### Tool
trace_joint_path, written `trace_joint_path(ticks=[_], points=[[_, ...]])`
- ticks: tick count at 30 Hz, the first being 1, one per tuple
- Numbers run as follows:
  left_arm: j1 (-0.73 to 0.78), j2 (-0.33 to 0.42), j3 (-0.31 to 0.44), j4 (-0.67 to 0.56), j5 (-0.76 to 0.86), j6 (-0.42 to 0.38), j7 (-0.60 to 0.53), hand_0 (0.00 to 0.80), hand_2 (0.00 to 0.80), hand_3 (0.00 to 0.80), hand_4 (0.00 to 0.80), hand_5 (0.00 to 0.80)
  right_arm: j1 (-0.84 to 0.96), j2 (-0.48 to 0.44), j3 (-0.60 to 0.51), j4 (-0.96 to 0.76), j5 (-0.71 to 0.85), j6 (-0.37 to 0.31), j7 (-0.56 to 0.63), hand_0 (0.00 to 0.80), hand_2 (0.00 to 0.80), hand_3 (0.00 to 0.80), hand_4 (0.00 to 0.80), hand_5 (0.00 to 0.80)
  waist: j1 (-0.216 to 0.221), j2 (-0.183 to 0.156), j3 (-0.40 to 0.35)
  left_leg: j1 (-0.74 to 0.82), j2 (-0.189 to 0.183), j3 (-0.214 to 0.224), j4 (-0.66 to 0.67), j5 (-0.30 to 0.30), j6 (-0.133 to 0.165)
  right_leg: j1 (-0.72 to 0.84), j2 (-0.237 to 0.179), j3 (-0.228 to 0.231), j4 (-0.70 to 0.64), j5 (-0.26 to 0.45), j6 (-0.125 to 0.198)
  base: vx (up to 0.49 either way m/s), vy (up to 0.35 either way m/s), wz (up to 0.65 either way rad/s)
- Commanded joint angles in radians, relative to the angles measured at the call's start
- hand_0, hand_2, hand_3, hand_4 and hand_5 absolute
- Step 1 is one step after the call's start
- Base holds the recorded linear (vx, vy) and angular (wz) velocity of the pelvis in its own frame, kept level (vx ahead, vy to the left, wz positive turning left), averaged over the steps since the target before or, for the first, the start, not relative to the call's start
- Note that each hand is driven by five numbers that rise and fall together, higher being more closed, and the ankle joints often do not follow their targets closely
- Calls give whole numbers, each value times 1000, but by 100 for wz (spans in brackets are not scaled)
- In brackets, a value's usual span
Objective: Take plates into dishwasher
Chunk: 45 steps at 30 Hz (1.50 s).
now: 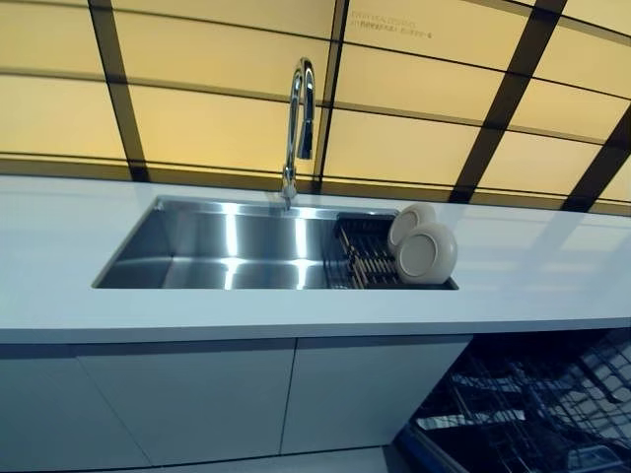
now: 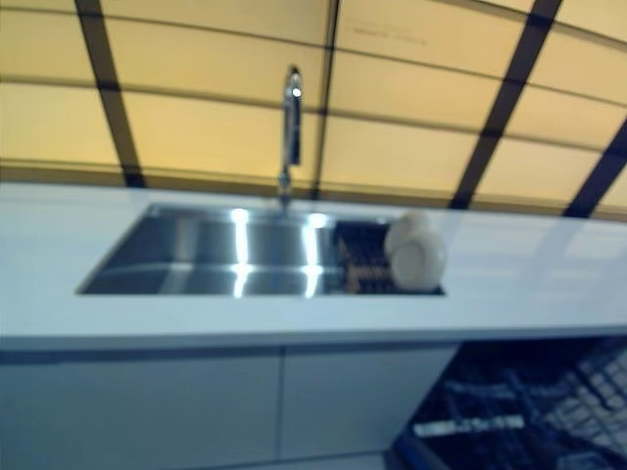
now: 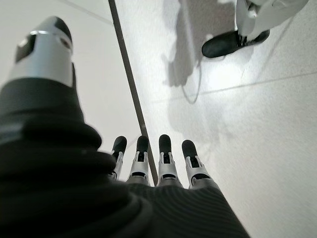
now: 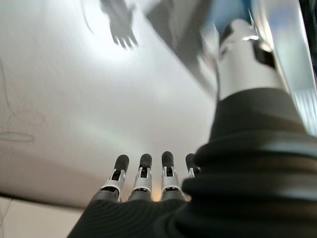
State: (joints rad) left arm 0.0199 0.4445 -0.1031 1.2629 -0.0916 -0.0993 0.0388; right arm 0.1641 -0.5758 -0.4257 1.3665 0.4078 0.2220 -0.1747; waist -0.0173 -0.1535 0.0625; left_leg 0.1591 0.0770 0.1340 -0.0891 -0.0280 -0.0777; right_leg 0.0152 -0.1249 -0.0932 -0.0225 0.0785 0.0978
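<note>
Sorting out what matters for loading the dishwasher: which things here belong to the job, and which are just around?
Job: two plates standing in the drying rack; open dishwasher; left hand and right hand, both empty.

Just around: tap, sink, counter.

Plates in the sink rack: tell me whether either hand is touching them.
Apart. Each wrist view shows its hand, left hand and right hand, open, the left over bare floor, the right before a pale cabinet panel, while the plates stand alone in the rack.
</note>
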Motion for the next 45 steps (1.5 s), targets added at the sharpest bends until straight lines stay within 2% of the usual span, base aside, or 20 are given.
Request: trace_joint_path(ticks=[1,5,7,8,9,10,12,15,17,21,22,24,26,28,34,37,41,42,44,45], points=[[-61,-18,8,26,2,-16,3,0,0,0,0,0,-43,-120,-46,20,71,-75,-149,0,0,0,0,0,-19,47,19,-53,-28,-23,6,26,68,-26,-70,31,84,152,110,-30,-14,-8],[-57,-17,-15,23,-23,-20,13,0,0,0,0,0,-64,-200,-131,-105,119,-278,-265,0,0,0,0,0,-24,52,19,-57,-28,-28,4,24,68,-29,-66,41,81,154,106,0,0,0],[-51,-19,-17,12,-27,-12,16,0,0,0,0,0,-86,-206,-142,-219,124,-344,-291,0,0,0,0,0,-24,55,19,-59,-28,-26,3,23,67,-27,-66,40,78,150,104,0,0,0],[-42,-21,-15,-1,-31,-3,16,0,0,0,0,0,-108,-197,-137,-374,146,-373,-323,0,0,0,0,0,-25,60,16,-60,-29,-25,3,22,68,-24,-65,37,73,142,101,-14,20,-3],[-37,-22,-14,-6,-32,0,17,0,0,0,0,0,-113,-190,-134,-425,156,-394,-330,0,0,0,0,0,-26,61,15,-59,-30,-23,2,22,68,-23,-65,36,71,140,100,-10,31,-8],[-23,-29,-8,-19,-34,6,19,0,0,0,0,0,-135,-164,-117,-602,205,-422,-321,0,0,0,0,0,-29,65,8,-60,-33,-21,2,20,67,-18,-65,32,63,130,97,-1,22,-8],[-14,-35,-2,-27,-28,11,17,0,0,0,0,0,-152,-128,-105,-721,260,-472,-278,0,0,0,0,0,-31,69,1,-60,-37,-21,2,16,67,-13,-65,28,56,121,95,2,14,-3],[-5,-53,-6,-24,-18,7,15,0,0,0,0,0,-200,-61,-81,-885,368,-538,-131,0,0,0,0,0,-29,81,-17,-59,-43,-22,2,11,68,-4,-68,21,45,105,91,22,15,1],[-3,-60,-15,-21,-15,1,17,0,0,0,0,0,-227,-35,-62,-963,433,-530,-72,0,0,0,0,0,-27,85,-23,-57,-45,-24,2,9,68,-1,-70,16,43,99,89,33,15,6],[0,-81,-42,-16,-8,-9,29,0,0,0,0,0,-283,58,11,-1173,695,-498,130,0,0,0,0,0,-20,90,-34,-53,-49,-30,2,5,70,7,-77,0,45,87,84,24,0,4],[1,-84,-47,-10,0,-17,28,0,0,0,0,0,-299,106,30,-1225,861,-463,263,0,0,0,0,0,-16,92,-38,-52,-51,-33,2,4,70,8,-80,-7,46,85,84,28,-10,13],[-2,-89,-59,7,10,-27,28,0,0,0,0,0,-320,185,56,-1282,1067,-374,445,0,0,0,0,0,-12,95,-43,-50,-52,-35,2,2,71,8,-86,-16,48,84,83,38,-12,15],[-4,-89,-67,18,20,-33,26,0,0,0,0,0,-333,246,74,-1322,1225,-279,562,0,0,0,0,0,-7,96,-47,-49,-53,-41,2,2,72,11,-88,-22,47,81,83,34,-14,12],[-3,-93,-71,35,35,-47,23,0,0,0,0,0,-347,299,88,-1358,1292,-220,618,0,0,0,0,0,2,99,-53,-48,-53,-46,2,2,72,16,-89,-30,41,77,83,38,-12,11],[11,-104,-72,54,65,-67,28,0,0,0,0,0,-352,328,147,-1401,1159,-228,599,0,0,0,0,0,17,102,-62,-47,-50,-57,2,7,68,33,-87,-45,25,65,79,34,-5,12],[15,-102,-62,58,74,-66,28,0,0,0,0,0,-332,290,166,-1384,945,-286,565,0,0,0,0,0,17,96,-64,-48,-49,-58,2,12,65,36,-84,-53,26,62,78,19,-5,5],[21,-103,-53,36,67,-46,33,0,0,0,0,0,-297,174,183,-1320,442,-465,292,0,0,0,0,0,7,88,-60,-48,-51,-55,2,18,63,29,-81,-46,37,66,80,0,0,0],[23,-107,-46,28,65,-40,37,0,0,0,0,0,-286,126,180,-1289,182,-490,107,0,0,0,0,0,1,86,-57,-48,-51,-51,2,19,63,26,-82,-43,42,69,80,0,0,0],[27,-117,-36,16,59,-36,48,0,0,0,0,0,-272,55,180,-1278,-75,-480,-79,0,0,0,0,0,-6,86,-49,-46,-47,-44,2,20,64,25,-80,-36,46,70,80,-4,0,-2],[28,-119,-32,13,57,-35,50,0,0,0,0,0,-268,38,180,-1290,-72,-471,-80,0,0,0,0,0,-8,86,-47,-45,-46,-41,2,20,64,25,-80,-34,46,69,80,-8,5,-7]])
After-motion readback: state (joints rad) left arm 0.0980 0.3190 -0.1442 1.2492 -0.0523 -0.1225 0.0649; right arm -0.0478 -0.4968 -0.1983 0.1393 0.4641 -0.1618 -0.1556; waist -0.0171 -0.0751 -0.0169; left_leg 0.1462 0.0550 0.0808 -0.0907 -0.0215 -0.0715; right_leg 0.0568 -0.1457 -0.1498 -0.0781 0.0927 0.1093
